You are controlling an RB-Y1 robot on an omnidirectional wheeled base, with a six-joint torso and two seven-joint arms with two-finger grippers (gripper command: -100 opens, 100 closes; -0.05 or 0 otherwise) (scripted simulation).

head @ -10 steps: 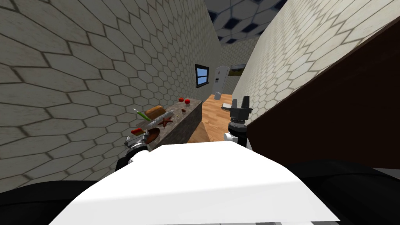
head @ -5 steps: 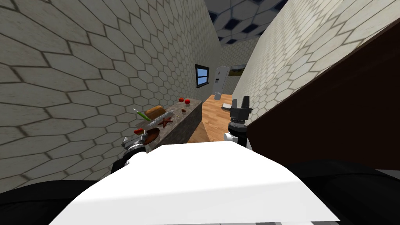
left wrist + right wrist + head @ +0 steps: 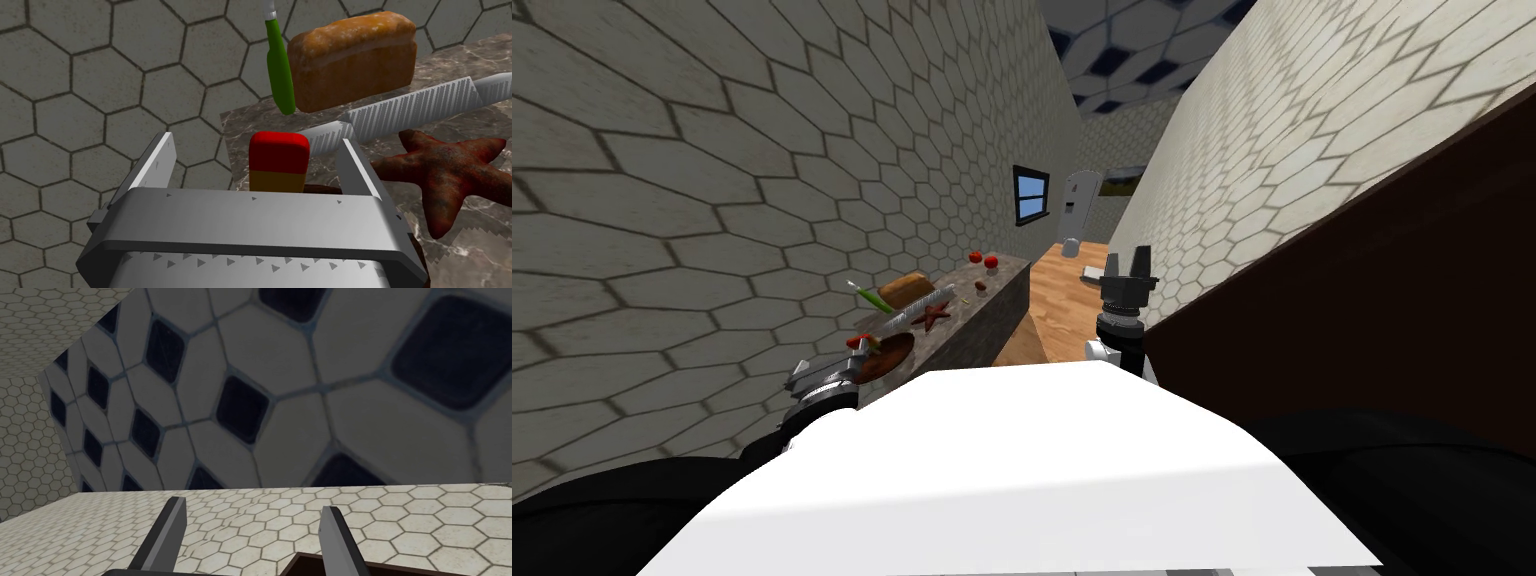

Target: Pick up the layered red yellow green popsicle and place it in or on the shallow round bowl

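The popsicle (image 3: 278, 160), red on top with a yellow layer below, stands just beyond my left gripper (image 3: 257, 141). It lies in line with the gap between the wide-open fingers, and neither finger touches it. In the head view the popsicle (image 3: 862, 342) rests at the near rim of the shallow brown bowl (image 3: 892, 353) on the marble counter (image 3: 982, 310). The left gripper (image 3: 837, 365) sits just short of the bowl. My right gripper (image 3: 1127, 262) is raised beside my chest, its fingers (image 3: 170, 528) apart and holding nothing.
Behind the bowl lie a brown starfish (image 3: 450, 175), a serrated knife (image 3: 415, 107), a bread loaf (image 3: 352, 60) and a green-handled tool (image 3: 280, 75). Two tomatoes (image 3: 983, 259) sit at the counter's far end. Dark brown furniture (image 3: 1362, 300) stands close on the right.
My left hand has drawn back from the bowl toward me, fingers still open. The popsicle stays at the bowl. The right arm has not moved.
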